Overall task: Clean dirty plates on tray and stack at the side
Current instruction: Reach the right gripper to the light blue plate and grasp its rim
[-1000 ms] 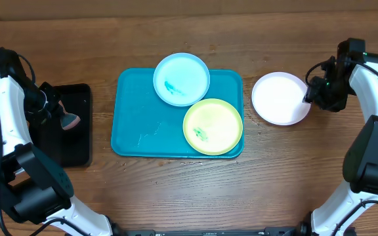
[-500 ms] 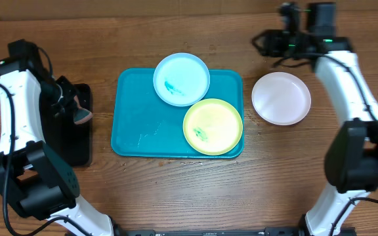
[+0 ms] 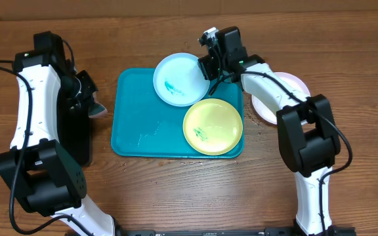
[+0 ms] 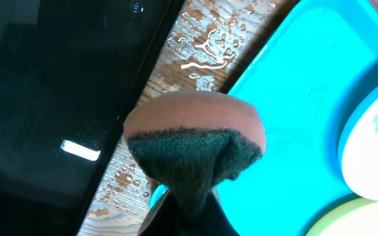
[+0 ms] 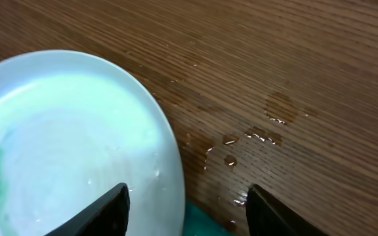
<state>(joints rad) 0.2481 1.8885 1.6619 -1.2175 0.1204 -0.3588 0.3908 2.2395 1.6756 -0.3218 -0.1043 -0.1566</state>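
From overhead we see the turquoise tray (image 3: 136, 131) mid-table. The pale blue plate (image 3: 181, 78) overhangs its far rim and the yellow-green plate (image 3: 212, 126) sits at its near right corner, both with teal smears. The white plate (image 3: 293, 85) lies on the table just right of the tray, partly under the right arm. The right gripper (image 3: 210, 71) hovers at the right edge of the pale blue plate. The left gripper (image 3: 87, 98) hangs between the black tray (image 3: 71, 141) and the turquoise tray, carrying a sponge (image 3: 97, 110). In the left wrist view the claw is clamped on the sponge (image 4: 195, 141), whose dark scouring side shows below its orange body, over the wet strip of table (image 4: 195, 39) between the two trays. The pale blue plate (image 4: 373, 151) shows at the right edge. In the right wrist view the fingers (image 5: 104, 210) stand wide apart with nothing gripped, straddling the rim of the pale blue plate (image 5: 64, 144), and water drops (image 5: 261, 134) lie on the wood beside it. We judge the step in hand to be pinning this plate so the sponge can scrub it. To do it well, we would lower until the rim sits between the fingers. We would close firmly, since the plastic looks wet and slippery, and hold the plate level while the sponge works the smear on its left half.
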